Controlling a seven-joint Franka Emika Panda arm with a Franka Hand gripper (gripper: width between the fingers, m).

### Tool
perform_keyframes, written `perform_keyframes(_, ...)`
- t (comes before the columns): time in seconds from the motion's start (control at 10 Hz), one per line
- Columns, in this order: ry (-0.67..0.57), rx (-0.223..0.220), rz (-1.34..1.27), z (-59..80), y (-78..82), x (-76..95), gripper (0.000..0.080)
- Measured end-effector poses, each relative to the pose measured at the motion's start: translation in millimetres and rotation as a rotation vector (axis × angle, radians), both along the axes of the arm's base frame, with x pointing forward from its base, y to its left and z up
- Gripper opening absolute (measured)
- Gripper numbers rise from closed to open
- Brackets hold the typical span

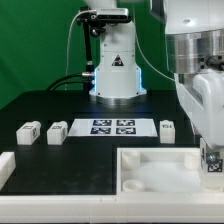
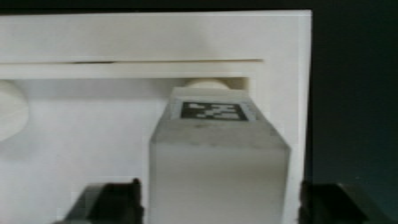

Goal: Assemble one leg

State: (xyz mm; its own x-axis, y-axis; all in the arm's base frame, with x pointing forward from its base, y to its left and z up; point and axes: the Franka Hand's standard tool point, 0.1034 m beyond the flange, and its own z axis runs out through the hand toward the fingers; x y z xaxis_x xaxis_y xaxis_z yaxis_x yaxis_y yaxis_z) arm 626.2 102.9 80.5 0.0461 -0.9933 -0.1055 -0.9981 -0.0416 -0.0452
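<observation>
My gripper (image 1: 211, 163) is at the exterior view's right, low over the near right corner of the large white tray-like part (image 1: 150, 170). In the wrist view the gripper (image 2: 217, 206) is shut on a white leg (image 2: 217, 155). Dark fingers (image 2: 114, 203) flank the leg on both sides. Its black-and-white tag (image 2: 210, 110) faces the camera. The leg's far end sits against the raised rim of the tray-like part (image 2: 107, 40), at a corner socket. Three more legs lie on the table: two at the exterior view's left (image 1: 28, 131) (image 1: 57, 131) and one right of centre (image 1: 168, 127).
The marker board (image 1: 112, 126) lies flat behind the tray-like part. The arm's white base (image 1: 116, 70) stands at the back centre with cables running off it. A white block (image 1: 5, 166) sits at the exterior view's left edge. The table is black.
</observation>
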Motion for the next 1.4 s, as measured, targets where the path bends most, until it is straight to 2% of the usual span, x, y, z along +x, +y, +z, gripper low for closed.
perform_keyframes(0.1, -0.001, -0.001, 0.019, -0.4, 0.4, -0.1, 0.0543)
perform_keyframes(0.2, -0.027, -0.012, 0.260, -0.9, 1.6, 0.3, 0.0630)
perform_keyframes(0.3, -0.054, -0.024, 0.521, -1.0, 4.0, -0.2, 0.0644)
perform_keyframes(0.6, -0.082, -0.035, 0.789, -1.3, 3.2, -0.3, 0.0648)
perform_keyframes(0.8, -0.103, -0.078, 1.178, -1.9, 10.8, 1.0, 0.0649)
perform_keyframes(0.9, -0.104, -0.085, 1.331, -3.0, 14.3, 1.5, 0.0649)
perform_keyframes(1.0, -0.102, -0.098, 1.425, -4.1, 17.1, 0.6, 0.0649)
perform_keyframes(1.1, -0.101, -0.089, 1.354, -4.2, 17.8, 0.4, 0.0649)
perform_keyframes(1.3, -0.099, -0.081, 1.283, -4.4, 18.2, 0.2, 0.0385)
perform_keyframes(1.4, -0.091, -0.070, 1.155, -4.5, 19.9, -0.3, 0.0385)
